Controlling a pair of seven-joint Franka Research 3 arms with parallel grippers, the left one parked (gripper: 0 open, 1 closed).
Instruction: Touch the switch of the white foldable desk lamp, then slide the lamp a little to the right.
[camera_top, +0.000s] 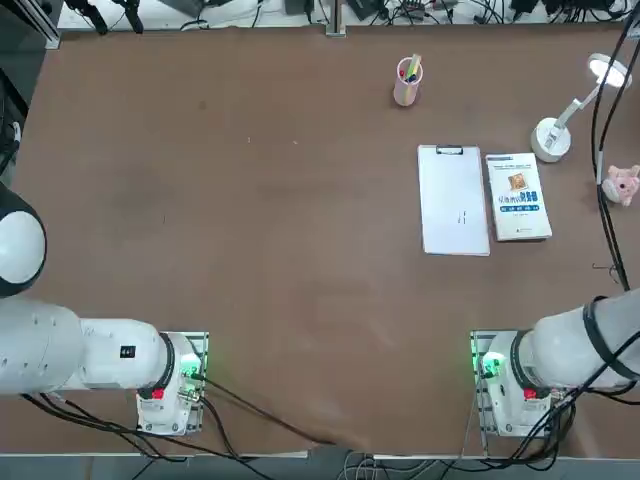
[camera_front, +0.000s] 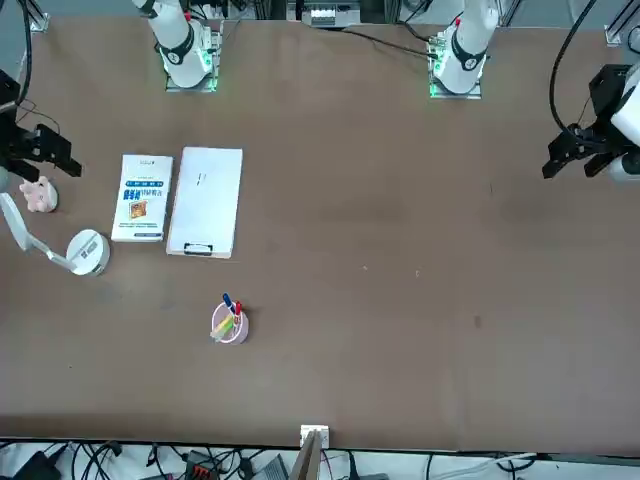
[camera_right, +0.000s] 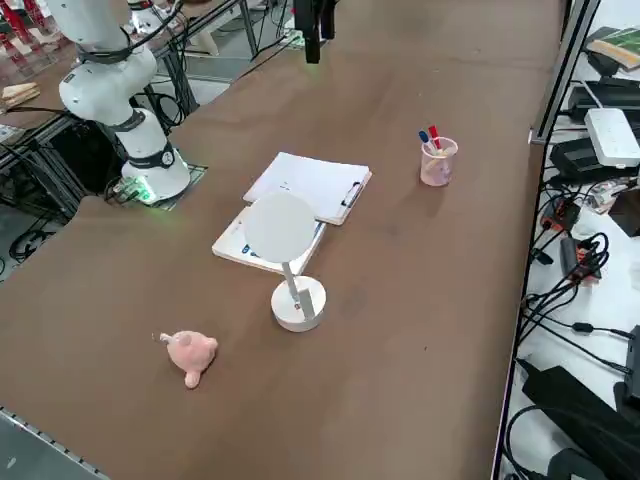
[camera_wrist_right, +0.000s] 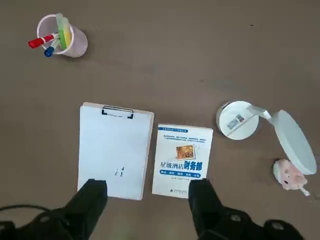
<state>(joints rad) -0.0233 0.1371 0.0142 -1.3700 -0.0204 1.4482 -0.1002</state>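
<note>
The white foldable desk lamp (camera_top: 551, 139) stands at the table's far right, its thin arm leaning up to a flat oval head (camera_top: 607, 70). The lamp's disc base (camera_wrist_right: 237, 120) carries a small label, and I cannot make out a switch on it. From the front the lamp (camera_front: 88, 251) is near the left edge, and from the side the lamp (camera_right: 298, 302) stands upright. My right gripper (camera_wrist_right: 147, 192) hangs open high above the table, over the near ends of the clipboard and book, touching nothing. The right gripper (camera_front: 40, 148) shows dark above the near ends of the clipboard and book.
A white clipboard (camera_top: 453, 200) and a book (camera_top: 517, 196) lie side by side just left of the lamp. A pink pen cup (camera_top: 407, 82) stands farther back. A pink pig toy (camera_top: 622, 184) lies near the right edge, close to the lamp's base.
</note>
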